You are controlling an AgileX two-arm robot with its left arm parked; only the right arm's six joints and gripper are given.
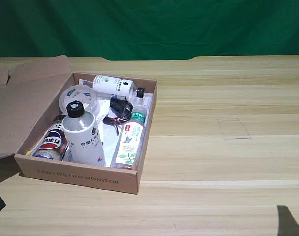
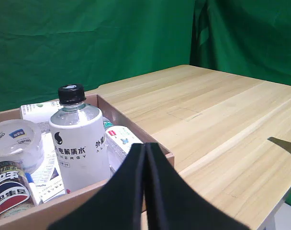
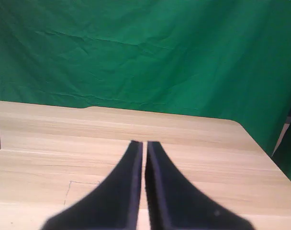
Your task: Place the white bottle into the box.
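The right gripper [image 3: 144,143] is showing in the lower middle of the right wrist view as two matte black fingers [image 3: 121,191]. Each one is starting wide at the bottom edge of the frame and narrowing in a smooth curve to a slim, blunt tip. Their inner edges are running straight and nearly parallel, and a thin pale line of table is showing between them. The surfaces are looking plain and dull, with a faint purplish sheen along the inner edges. In the exterior view, a dark shape at the lower right corner is appearing only as a flat black patch, too cropped to identify.
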